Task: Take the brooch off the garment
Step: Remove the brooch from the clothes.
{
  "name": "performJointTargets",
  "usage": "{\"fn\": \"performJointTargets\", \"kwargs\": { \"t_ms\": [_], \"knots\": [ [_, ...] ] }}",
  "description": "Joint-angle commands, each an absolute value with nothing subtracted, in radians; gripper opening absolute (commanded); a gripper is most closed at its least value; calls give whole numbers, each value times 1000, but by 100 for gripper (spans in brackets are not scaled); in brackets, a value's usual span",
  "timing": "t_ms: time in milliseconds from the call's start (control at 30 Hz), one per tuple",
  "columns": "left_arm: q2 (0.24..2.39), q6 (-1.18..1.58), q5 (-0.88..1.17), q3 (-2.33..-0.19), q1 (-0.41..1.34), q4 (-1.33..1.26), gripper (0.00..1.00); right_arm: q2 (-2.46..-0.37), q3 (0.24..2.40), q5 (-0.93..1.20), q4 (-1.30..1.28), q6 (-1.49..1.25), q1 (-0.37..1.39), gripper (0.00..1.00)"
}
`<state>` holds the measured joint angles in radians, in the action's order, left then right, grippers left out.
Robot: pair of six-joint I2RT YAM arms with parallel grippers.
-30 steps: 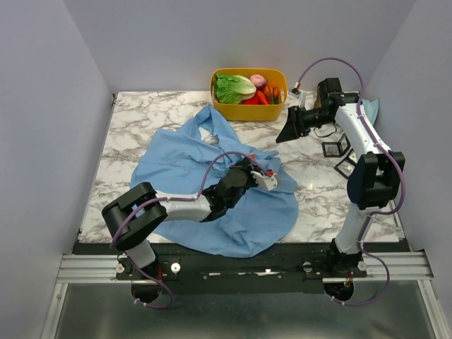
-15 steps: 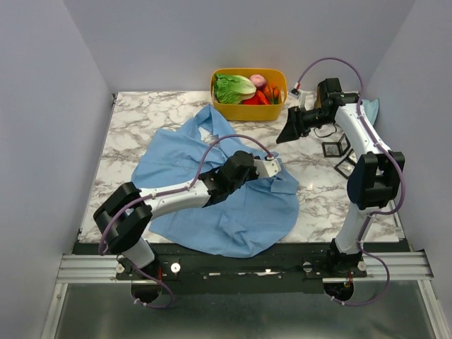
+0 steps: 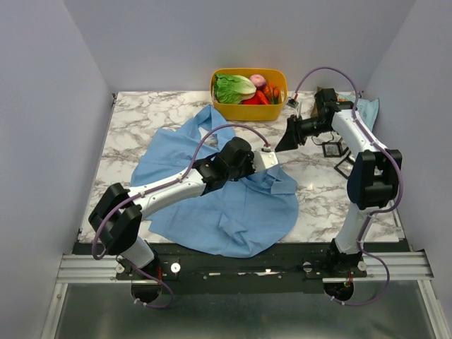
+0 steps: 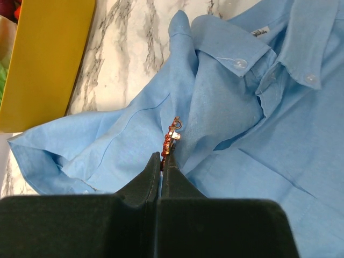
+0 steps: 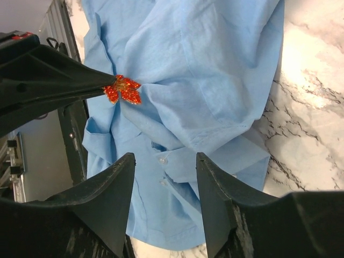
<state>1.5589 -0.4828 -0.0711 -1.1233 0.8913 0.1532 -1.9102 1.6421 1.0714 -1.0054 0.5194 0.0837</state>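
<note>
Now nearer the yellow basket (image 3: 248, 111) than a second ago, the left pincer (image 4: 161, 157) is clamped tight on the brooch (image 4: 171, 135), a small red-orange flower-shaped ornament that shows best from the right wrist. The arm has swung away from its base and is still moving over the shirt, well short of the basket's near wall. The garment (image 3: 240, 212) does not come with it. The brooch is held in the air above the light-blue cloth, so the pin appears free of the fabric. The shirt lies spread over the marble surface (image 3: 134, 120) on the basket's near side. The right pincer (image 5: 164, 157), jaws apart and holding nothing, has edged in from beside the basket and looks toward the ornament, with the cloth lying loose below it. The fabric lies slack, and the free arm likely comes to take the brooch. Moving the brooch further does not drag the shirt.
</note>
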Motion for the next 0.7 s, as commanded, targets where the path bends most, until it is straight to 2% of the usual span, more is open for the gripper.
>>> {"fn": "performJointTargets", "kwargs": {
  "t_ms": [0,667],
  "knots": [
    [1520,-460,-2,-1190,885,265,0,-1858,1597,1146,-943,592,84,56],
    [1558,-454,144,-1334,870,500,0,-1680,1313,1152,-686,793,209,49]
  ]
}}
